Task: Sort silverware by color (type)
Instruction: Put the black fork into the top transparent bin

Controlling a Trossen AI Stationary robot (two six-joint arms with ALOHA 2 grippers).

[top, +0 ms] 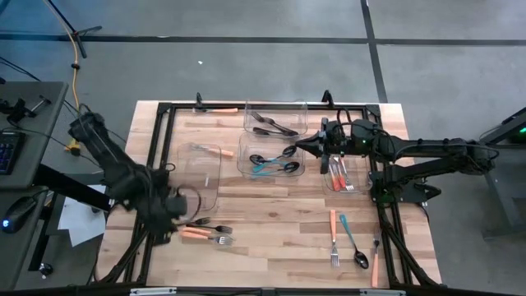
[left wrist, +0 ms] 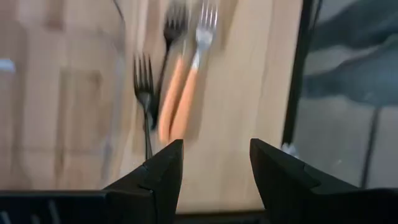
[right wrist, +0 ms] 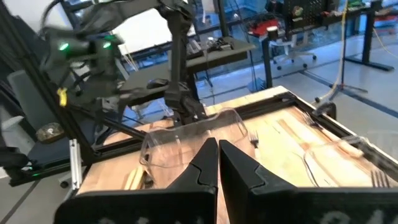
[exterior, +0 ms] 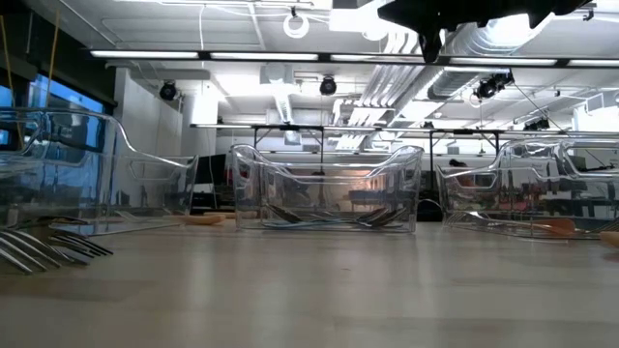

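My left gripper (top: 179, 215) hangs open above the table's near left part, pointing steeply down, with nothing between its fingers (left wrist: 214, 163). Just beyond it, two orange-handled forks (left wrist: 180, 93) and black forks (left wrist: 146, 93) lie flat on the wood, seen as a small heap (top: 207, 231) in the high view. My right gripper (top: 315, 146) is shut and held level above the middle bins; its fingers (right wrist: 217, 155) hold nothing. More silverware lies near the right front: an orange fork (top: 334, 237) and a teal spoon (top: 353, 242).
Clear bins stand on the table: one with black forks (top: 275, 122), one with black and teal spoons (top: 269, 158), one with orange pieces (top: 343, 174), one at the left (top: 201, 177) with an orange knife (top: 215, 150). A black frame (top: 164, 111) rims the table.
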